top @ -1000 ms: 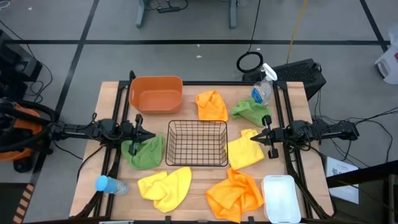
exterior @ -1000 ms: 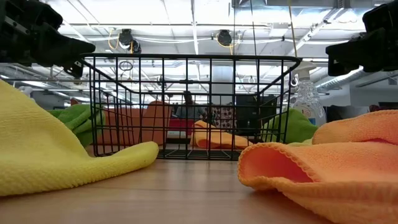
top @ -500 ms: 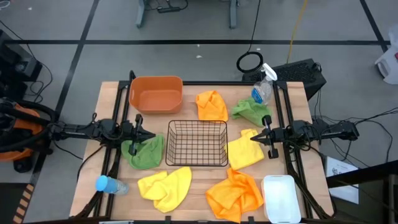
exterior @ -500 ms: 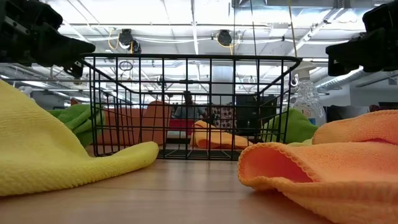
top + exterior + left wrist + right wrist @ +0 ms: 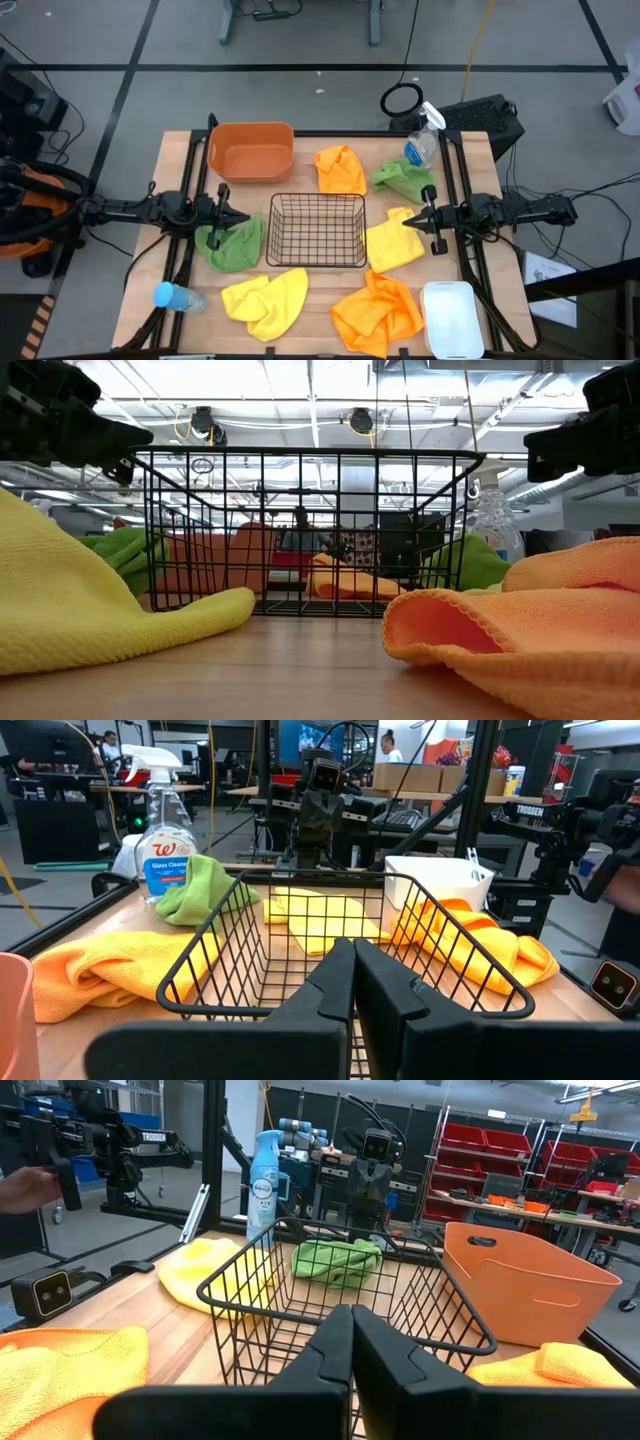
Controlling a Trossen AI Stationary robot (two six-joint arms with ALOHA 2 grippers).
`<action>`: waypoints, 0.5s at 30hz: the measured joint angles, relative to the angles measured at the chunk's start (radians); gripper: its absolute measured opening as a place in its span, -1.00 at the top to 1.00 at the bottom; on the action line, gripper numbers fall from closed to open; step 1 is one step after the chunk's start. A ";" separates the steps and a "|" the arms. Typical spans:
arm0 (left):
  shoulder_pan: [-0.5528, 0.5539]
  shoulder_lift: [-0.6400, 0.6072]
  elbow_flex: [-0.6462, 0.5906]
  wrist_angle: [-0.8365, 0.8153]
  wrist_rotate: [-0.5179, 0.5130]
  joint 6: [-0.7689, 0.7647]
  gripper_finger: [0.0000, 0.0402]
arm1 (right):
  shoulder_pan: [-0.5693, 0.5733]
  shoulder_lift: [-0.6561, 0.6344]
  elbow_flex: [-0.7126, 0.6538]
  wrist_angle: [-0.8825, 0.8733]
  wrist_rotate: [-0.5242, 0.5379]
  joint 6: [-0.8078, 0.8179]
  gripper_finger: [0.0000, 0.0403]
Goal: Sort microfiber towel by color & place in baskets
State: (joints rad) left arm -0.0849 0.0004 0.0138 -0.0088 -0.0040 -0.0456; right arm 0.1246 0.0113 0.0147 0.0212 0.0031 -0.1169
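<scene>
So your wire basket (image 5: 318, 230) sits mid-table, six towels around it, two green (image 5: 231, 246), two orange (image 5: 340, 169), two yellow (image 5: 267, 299), all crumpled, left claw (image 5: 243, 217) and right claw (image 5: 407, 221) pinched closed, empty, facing the basket.

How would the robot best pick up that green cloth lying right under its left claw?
Likely from straight above, pinching the raised crumpled fold of the green cloth. It lies limp and bunched on the table, offering no firm edge, and the shut left gripper is already beside it.
</scene>
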 joint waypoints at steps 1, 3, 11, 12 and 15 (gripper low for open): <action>0.000 0.000 0.000 0.000 0.000 0.000 0.94 | 0.000 0.000 0.000 0.000 0.000 0.000 1.00; 0.000 0.000 0.000 0.000 0.000 0.000 0.94 | 0.000 0.000 0.000 0.001 0.001 0.000 1.00; 0.000 0.000 0.000 0.000 0.000 0.000 0.94 | 0.000 0.000 0.000 0.005 0.001 0.030 1.00; 0.000 0.000 0.000 0.000 0.000 0.000 0.94 | 0.000 0.000 -0.001 0.011 0.001 0.029 1.00; 0.000 0.000 0.000 0.000 0.000 0.000 0.94 | 0.000 0.000 -0.001 0.022 0.001 0.027 1.00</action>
State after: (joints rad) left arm -0.0845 0.0006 0.0135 -0.0086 -0.0040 -0.0456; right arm 0.1248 0.0113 0.0139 0.0427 0.0036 -0.0896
